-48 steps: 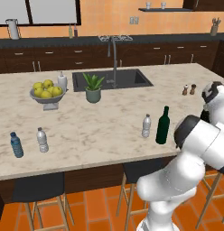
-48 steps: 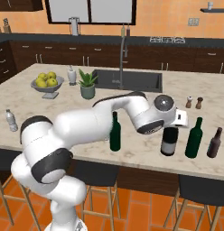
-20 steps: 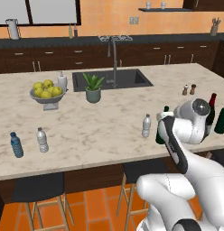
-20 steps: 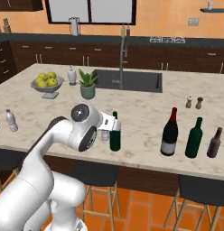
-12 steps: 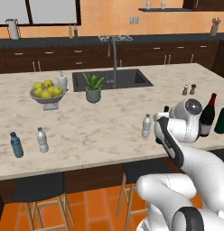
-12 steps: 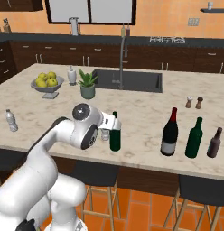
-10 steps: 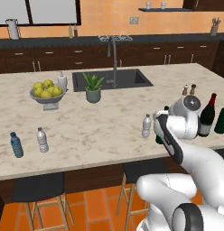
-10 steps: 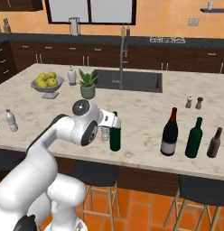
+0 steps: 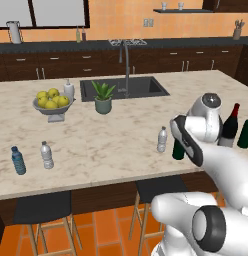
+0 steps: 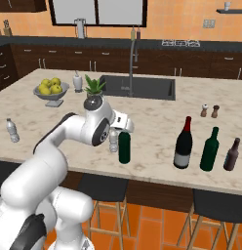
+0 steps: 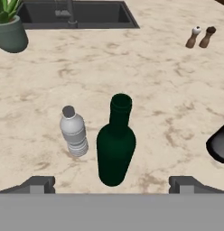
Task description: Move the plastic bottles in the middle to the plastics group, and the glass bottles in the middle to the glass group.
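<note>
Fingers (image 11: pixel 112 182) spread wide above marble island counter (image 11: pixel 168 90), sink (image 11: pixel 77 13) beyond.

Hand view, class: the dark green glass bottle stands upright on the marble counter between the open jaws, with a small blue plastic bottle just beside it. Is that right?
Not quite. The hand view shows the dark green glass bottle upright on the marble counter between the open jaws, but the small plastic bottle beside it is clear greyish with a darker grey cap, not blue.
</note>
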You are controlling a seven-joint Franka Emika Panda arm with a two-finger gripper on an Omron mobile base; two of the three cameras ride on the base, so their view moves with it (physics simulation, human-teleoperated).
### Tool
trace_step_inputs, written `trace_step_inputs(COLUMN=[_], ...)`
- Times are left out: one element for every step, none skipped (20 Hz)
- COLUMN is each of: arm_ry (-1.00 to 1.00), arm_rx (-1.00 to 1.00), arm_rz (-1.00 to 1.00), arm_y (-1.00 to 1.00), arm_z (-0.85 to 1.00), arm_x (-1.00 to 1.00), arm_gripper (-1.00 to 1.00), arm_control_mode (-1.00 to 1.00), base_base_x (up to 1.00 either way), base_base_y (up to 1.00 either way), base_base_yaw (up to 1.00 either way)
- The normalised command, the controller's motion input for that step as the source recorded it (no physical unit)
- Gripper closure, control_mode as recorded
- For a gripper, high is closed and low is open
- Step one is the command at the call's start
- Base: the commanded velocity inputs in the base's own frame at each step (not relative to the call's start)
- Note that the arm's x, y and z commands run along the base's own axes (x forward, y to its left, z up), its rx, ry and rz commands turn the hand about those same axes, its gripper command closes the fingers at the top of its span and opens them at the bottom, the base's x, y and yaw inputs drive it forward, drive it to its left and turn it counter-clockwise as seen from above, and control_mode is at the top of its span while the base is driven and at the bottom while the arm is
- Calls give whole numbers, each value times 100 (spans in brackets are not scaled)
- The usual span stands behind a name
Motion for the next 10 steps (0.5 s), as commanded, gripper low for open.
trace_step_inputs(arm_ry=[0, 0, 0, 0, 0, 0, 0, 0, 0, 0], arm_rx=[0, 0, 0, 0, 0, 0, 0, 0, 0, 0], arm_rz=[0, 0, 1, 1, 1, 2, 3, 3, 3, 2], arm_y=[-11, 0, 0, 0, 0, 0, 0, 0, 0, 0], arm_z=[-13, -13, -18, -18, -27, -34, -37, -44, -47, -54], arm_x=[37, 34, 36, 36, 30, 18, 4, 4, 1, 1], arm_gripper=[-100, -100, -100, -100, -100, -100, -100, -100, -100, -100], arm_control_mode=[-100, -100, -100, -100, -100, -100, -100, -100, -100, -100], base_base_x=[0, 0, 0, 0, 0, 0, 0, 0, 0, 0], base_base_y=[0, 0, 0, 0, 0, 0, 0, 0, 0, 0], base_base_yaw=[0, 0, 0, 0, 0, 0, 0, 0, 0, 0])
